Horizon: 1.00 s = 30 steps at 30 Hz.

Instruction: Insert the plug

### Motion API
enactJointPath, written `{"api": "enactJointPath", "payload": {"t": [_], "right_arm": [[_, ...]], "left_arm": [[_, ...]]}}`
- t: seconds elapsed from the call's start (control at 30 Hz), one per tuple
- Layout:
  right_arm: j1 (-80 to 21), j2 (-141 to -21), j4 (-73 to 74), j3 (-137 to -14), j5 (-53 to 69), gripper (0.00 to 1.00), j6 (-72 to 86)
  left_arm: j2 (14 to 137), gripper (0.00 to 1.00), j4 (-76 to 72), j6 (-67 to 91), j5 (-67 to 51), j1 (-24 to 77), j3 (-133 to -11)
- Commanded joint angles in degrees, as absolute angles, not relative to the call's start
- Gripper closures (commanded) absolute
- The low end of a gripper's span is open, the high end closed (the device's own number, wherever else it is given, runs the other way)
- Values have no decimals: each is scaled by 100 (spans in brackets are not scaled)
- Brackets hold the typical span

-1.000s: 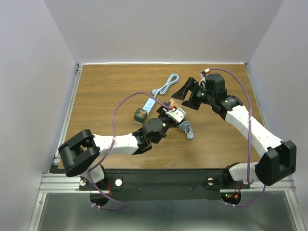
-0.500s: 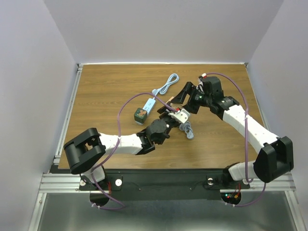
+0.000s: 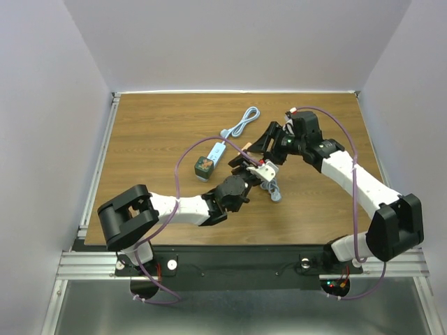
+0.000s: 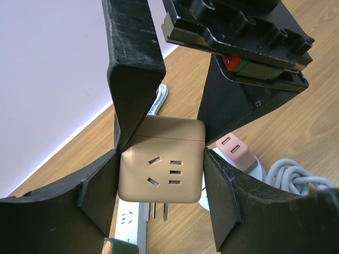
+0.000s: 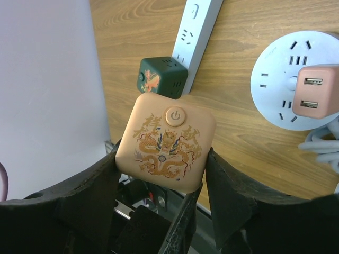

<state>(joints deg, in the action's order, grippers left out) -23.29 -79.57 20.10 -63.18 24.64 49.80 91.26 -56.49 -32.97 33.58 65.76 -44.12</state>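
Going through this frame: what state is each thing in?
tan cube adapter: unplugged, prongs bare.
left gripper: jaws shut on the tan cube adapter.
right gripper: jaws shut on the tan cube adapter.
green cube: seated on white power strip.
pink USB adapter: plugged into round socket, ports empty.

Bright, even, diffuse light falls from above. In the top view the wooden table point(image 3: 154, 132) is uniformly lit, with only soft, faint shadows beneath the arms point(image 3: 178, 206), and the pale walls point(image 3: 230, 42) take a slight lilac cast. The left wrist view is sharp on the tan plug cube point(image 4: 161, 169), whose upper face sits in shade; the black fingers point(image 4: 85, 206) at the bottom edge lose detail in darkness. The right wrist view is crisp on the cube's printed face, the white round power strip point(image 5: 275, 100) is bright, almost washed out, and the near fingers point(image 5: 85, 201) bulge from wide-lens distortion
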Motion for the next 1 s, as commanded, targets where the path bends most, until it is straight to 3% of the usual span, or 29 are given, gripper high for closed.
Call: {"api": "enactJointPath", "payload": {"t": [0.0, 0.07, 0.1, 0.27, 0.67, 0.8, 0.97], "right_arm": [[-2347, -8068, 1987, -6451, 2452, 100, 4676], [-2347, -8112, 1943, -6521, 2374, 100, 4466], [-2347, -8112, 1864, -6548, 2234, 100, 4378], [-2276, -8305, 1653, -6706, 1688, 100, 3666], [-2206, -8648, 545, -6565, 1661, 100, 2412], [-2197, -8648, 344, -6749, 1994, 100, 1367], [-2197, -8780, 35, -6873, 2715, 100, 493]], "left_arm": [[9070, 80, -6487, -3428, 3550, 6671, -4755], [9097, 60, -6338, -3297, 3612, 6671, -4799], [9088, 37, -6276, -3252, 3586, 6662, -4816], [8877, 1, -5189, -2374, 3077, 6583, -4834], [7754, 1, -3262, -81, 539, 5951, -4079], [7024, 1, -3051, 719, -779, 4987, -3771], [6232, 1, -2725, 1669, -1432, 3904, -3551]]}}
